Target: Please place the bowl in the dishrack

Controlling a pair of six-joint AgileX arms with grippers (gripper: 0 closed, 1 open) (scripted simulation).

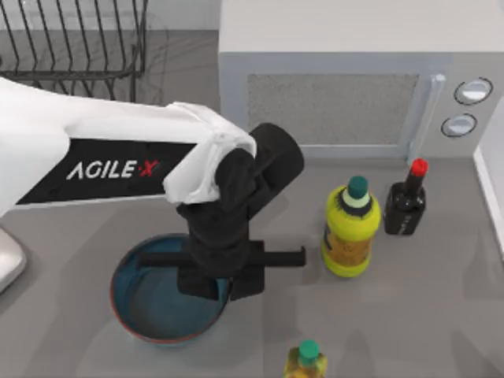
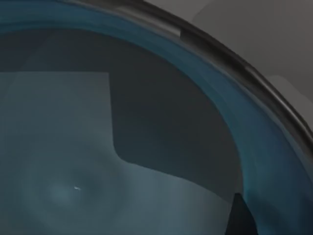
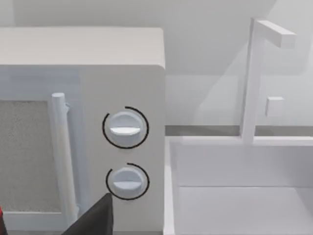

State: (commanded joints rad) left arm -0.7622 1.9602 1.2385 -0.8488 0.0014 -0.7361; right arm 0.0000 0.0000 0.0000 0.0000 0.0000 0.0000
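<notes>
The left tool (image 1: pixel 214 285) is hanging right over the near-right rim of the blue bowl (image 1: pixel 150 303), which is sitting on the grey surface (image 1: pixel 425 315) toward the lower left, and I'm not able to tell whether its fingers are spread or pinching the rim, because the wrist is covering them from above. The dishrack (image 1: pixel 75 43) is waiting well apart at the far left corner, so the left arm is the nearer one for that carry. The left wrist view is looking straight into the bowl's greyish bottom, and the right arm is parked facing the microwave (image 3: pixel 80 122).
</notes>
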